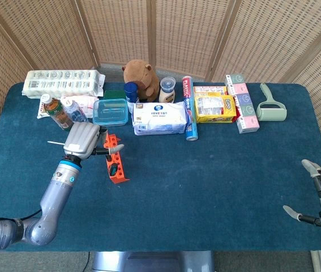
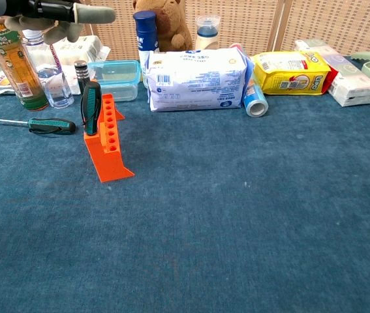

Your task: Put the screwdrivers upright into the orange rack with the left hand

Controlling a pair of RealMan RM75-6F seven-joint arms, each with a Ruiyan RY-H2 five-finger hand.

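The orange rack [image 1: 115,163] [image 2: 109,141] stands on the blue table left of centre. One green-and-black screwdriver [image 2: 91,107] [image 1: 111,169] stands upright in the rack's near end. A second screwdriver [image 2: 40,124] lies flat on the cloth to the left of the rack; in the head view only its metal tip [image 1: 53,143] shows past my hand. My left hand [image 1: 82,140] [image 2: 54,13] hovers above and left of the rack, empty, with its thumb stretched toward the rack. My right hand [image 1: 320,195] rests open at the table's right edge, holding nothing.
Behind the rack stand two bottles [image 2: 16,62], a clear blue-lidded box [image 2: 115,77], a white wipes pack [image 2: 194,79], a blue can [image 2: 256,99], a yellow bag [image 2: 288,70], a plush toy [image 1: 141,78] and a lint roller [image 1: 272,106].
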